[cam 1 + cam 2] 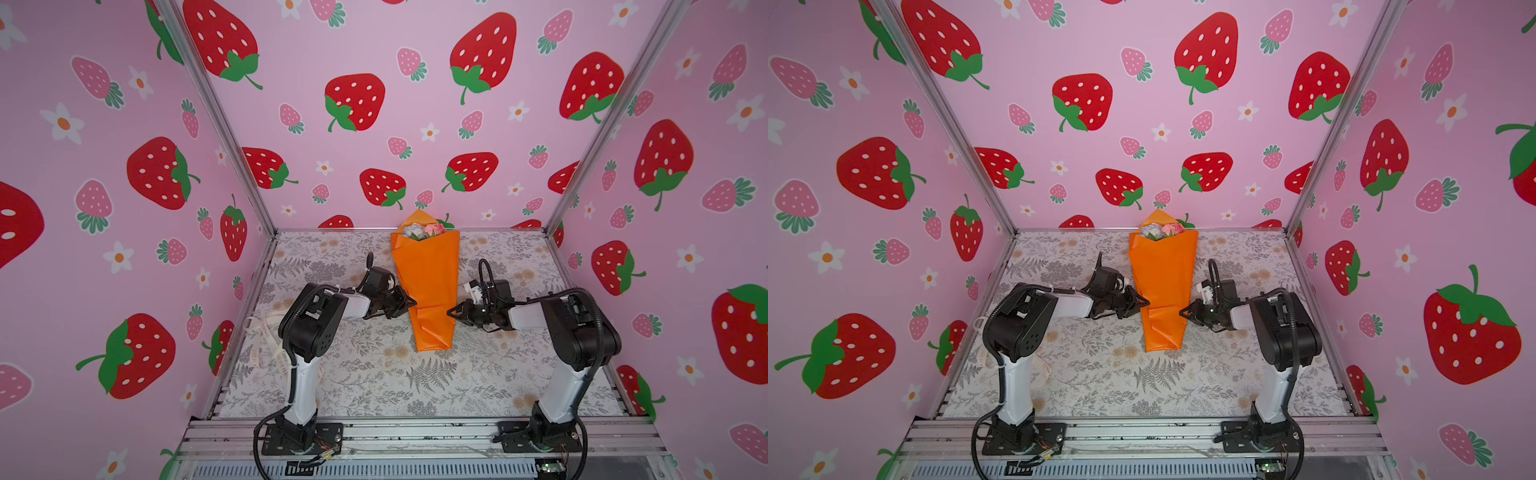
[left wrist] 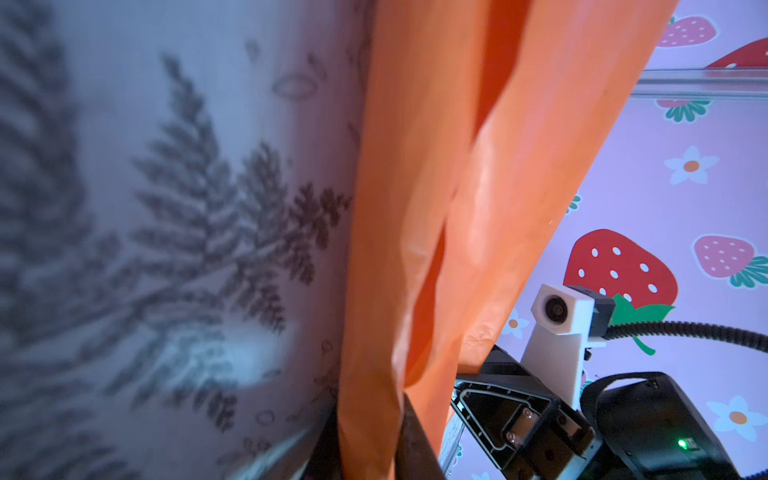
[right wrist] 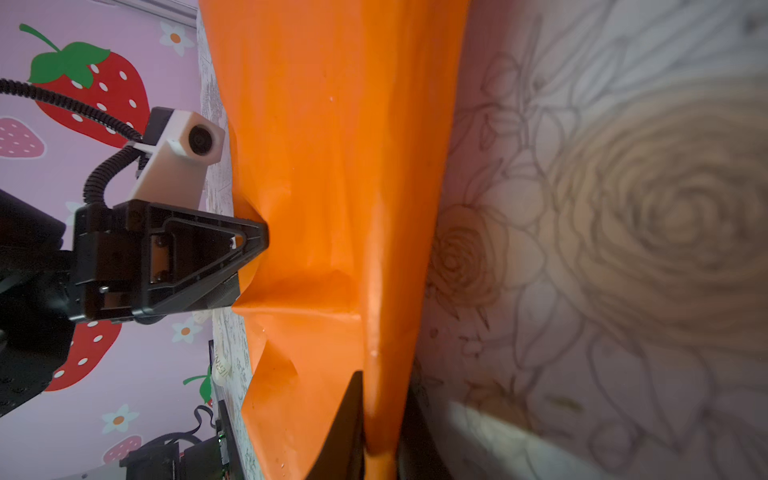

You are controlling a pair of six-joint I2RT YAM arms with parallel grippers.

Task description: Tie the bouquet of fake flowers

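The bouquet of fake flowers (image 1: 428,282) (image 1: 1163,282) lies on the floral mat as an orange paper cone, narrow end toward the front. White and pink roses (image 1: 422,230) peek out at the far end. My left gripper (image 1: 413,302) (image 1: 1147,301) meets the cone's left edge low down. In the left wrist view, that gripper (image 2: 370,449) is shut on a fold of orange paper. From the opposite side, my right gripper (image 1: 449,312) (image 1: 1181,312) meets the right edge. Its wrist view shows the right gripper (image 3: 380,432) part open around a ridge of the paper.
A cream ribbon (image 1: 266,332) (image 1: 978,322) lies loose at the mat's left edge, partly behind the left arm. Strawberry-print walls with metal posts (image 1: 552,224) close in the mat on three sides. Both arm bases stand on the front rail (image 1: 415,432).
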